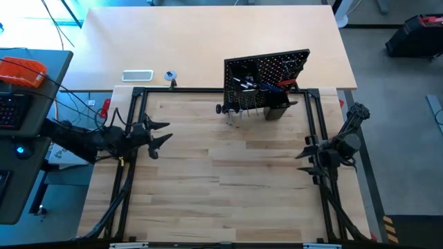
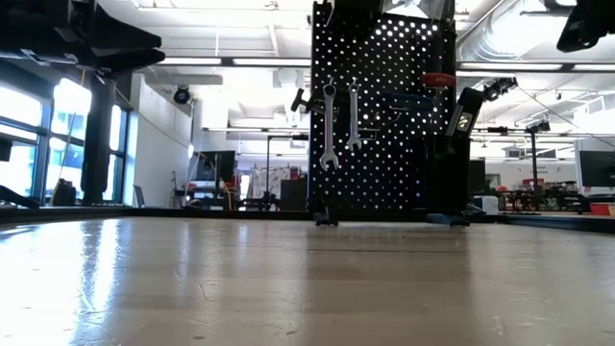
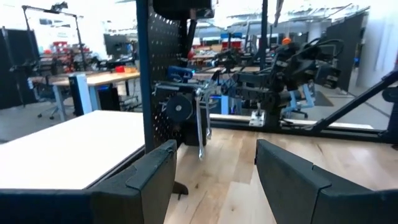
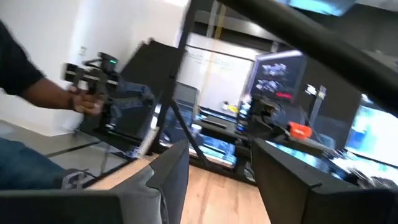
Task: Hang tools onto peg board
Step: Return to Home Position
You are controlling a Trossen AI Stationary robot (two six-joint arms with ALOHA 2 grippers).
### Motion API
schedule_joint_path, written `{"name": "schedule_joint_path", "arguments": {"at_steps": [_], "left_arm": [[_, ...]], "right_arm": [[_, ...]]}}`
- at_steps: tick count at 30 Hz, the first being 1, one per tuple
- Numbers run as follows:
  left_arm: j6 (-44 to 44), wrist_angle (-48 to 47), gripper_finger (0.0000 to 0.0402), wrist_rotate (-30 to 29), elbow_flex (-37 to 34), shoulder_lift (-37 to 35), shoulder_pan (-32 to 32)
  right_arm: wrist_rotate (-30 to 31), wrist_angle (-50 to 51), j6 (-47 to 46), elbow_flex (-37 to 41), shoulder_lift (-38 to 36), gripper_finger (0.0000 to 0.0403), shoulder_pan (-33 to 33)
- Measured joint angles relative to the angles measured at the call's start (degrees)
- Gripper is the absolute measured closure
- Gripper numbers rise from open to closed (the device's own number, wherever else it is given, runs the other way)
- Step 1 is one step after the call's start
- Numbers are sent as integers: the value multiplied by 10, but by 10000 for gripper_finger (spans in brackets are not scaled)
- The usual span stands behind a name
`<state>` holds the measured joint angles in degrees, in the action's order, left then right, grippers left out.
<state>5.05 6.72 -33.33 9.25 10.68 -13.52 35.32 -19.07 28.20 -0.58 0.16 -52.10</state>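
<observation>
The black peg board (image 1: 266,75) stands upright at the wooden table's far edge, right of the middle. Two silver wrenches (image 2: 330,125) hang from its hooks by their top ends. A red-handled tool (image 2: 437,79) and other dark tools sit higher on the board. The left wrist view shows the peg board (image 3: 163,74) edge-on, with tools hanging off it. My left gripper (image 1: 166,134) is open at the table's left side, pointing right with nothing between its fingers. My right gripper (image 1: 302,153) is open at the right side, also with nothing between its fingers.
A black tube frame (image 1: 194,89) runs along the table's edges. Beyond it, a pale tabletop bears a white rectangular thing (image 1: 137,75) and a small round item (image 1: 170,75). The right wrist view shows a person's hand (image 4: 84,99) on a device outside the table.
</observation>
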Motion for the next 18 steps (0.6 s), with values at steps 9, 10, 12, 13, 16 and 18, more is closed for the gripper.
{"name": "schedule_joint_path", "arguments": {"at_steps": [9,10,12,13,16,18], "left_arm": [[49,-13,190,52,-57,-84,0],[52,-14,190,56,-65,-97,0],[60,0,190,64,-78,-105,0],[61,0,190,67,-82,-105,0],[55,-20,190,83,-86,-105,0],[42,-24,190,84,-86,-105,0]], "right_arm": [[63,32,-74,0,1,236,0],[68,39,-85,0,1,236,0],[72,51,-101,0,1,236,0],[72,56,-102,0,1,236,0],[69,76,-99,0,1,236,0],[67,81,-102,0,3,236,0]]}}
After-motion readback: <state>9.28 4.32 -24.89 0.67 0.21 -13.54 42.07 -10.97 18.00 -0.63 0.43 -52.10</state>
